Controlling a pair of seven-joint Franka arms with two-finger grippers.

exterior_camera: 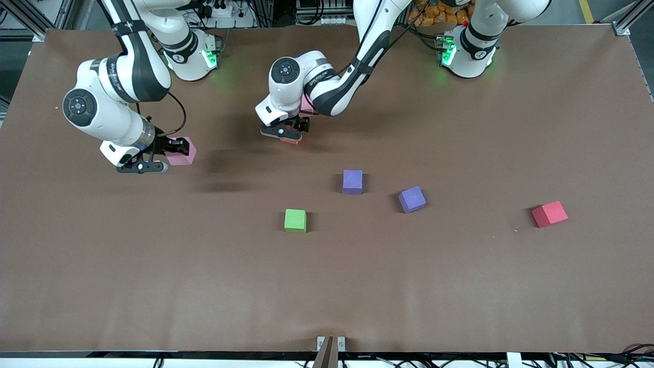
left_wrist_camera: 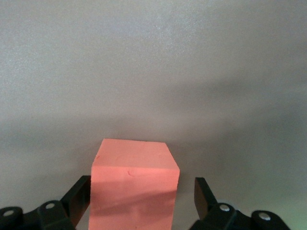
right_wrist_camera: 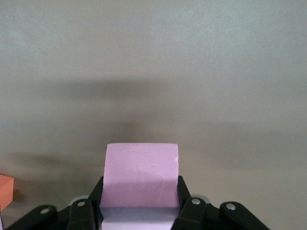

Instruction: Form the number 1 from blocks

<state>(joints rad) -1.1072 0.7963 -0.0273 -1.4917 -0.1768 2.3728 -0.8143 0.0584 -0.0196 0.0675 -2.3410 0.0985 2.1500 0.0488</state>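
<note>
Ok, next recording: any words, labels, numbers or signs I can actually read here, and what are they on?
None can be read.
Left arm's forearm: a line of dark lettering, too small and blurred to read.
Right arm's forearm: similar dark lettering, also unreadable.
The blocks, such as the green block and red block, have plain faces with no marks.
The table carries no text.

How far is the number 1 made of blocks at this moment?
No 1 shows yet. In hand: right gripper holds a pink block; left gripper straddles an orange block. Left: green block, two purple blocks and red block lie scattered.
</note>
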